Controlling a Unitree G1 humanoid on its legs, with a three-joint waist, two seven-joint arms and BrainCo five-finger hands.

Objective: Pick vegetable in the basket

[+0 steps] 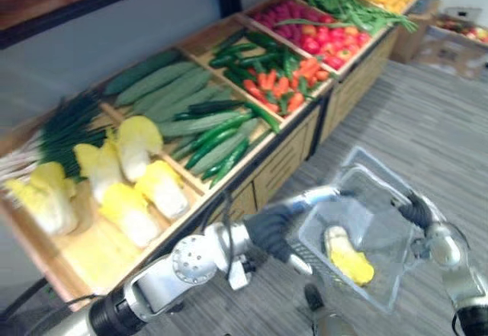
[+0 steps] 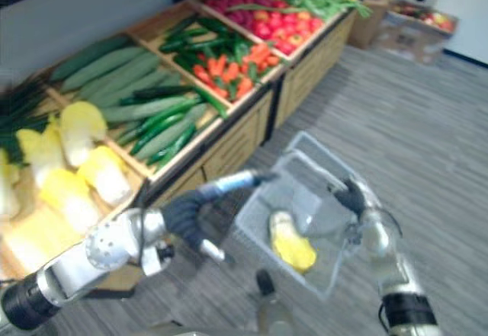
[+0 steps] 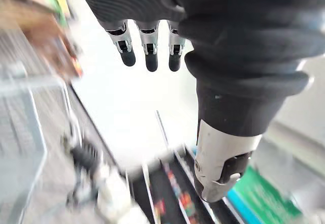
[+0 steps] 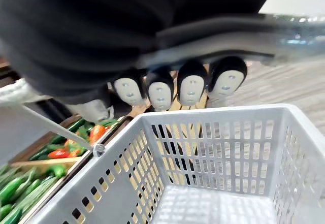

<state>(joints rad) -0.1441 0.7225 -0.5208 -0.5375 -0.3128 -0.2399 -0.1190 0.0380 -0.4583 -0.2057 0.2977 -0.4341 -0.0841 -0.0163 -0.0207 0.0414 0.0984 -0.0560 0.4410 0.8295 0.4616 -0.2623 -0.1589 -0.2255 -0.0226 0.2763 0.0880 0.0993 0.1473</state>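
A grey plastic basket (image 1: 381,199) hangs over the floor in front of the wooden produce stand (image 1: 290,149). One yellow-white napa cabbage (image 1: 347,258) lies on its bottom. My right hand (image 1: 415,210) is at the basket's right side, and the right wrist view shows its fingers (image 4: 177,87) curled round the basket's handle (image 4: 218,38). Reaching in from the lower left, my left hand (image 1: 316,195) stands at the basket's left rim with fingers (image 3: 150,49) straight and nothing in them.
On the stand lie napa cabbages (image 1: 130,176), green onions (image 1: 65,134), cucumbers (image 1: 179,96), carrots with green peppers (image 1: 278,77), red vegetables (image 1: 316,31) and green beans (image 1: 354,8). Boxes of fruit (image 1: 457,27) stand on the grey floor at the far right.
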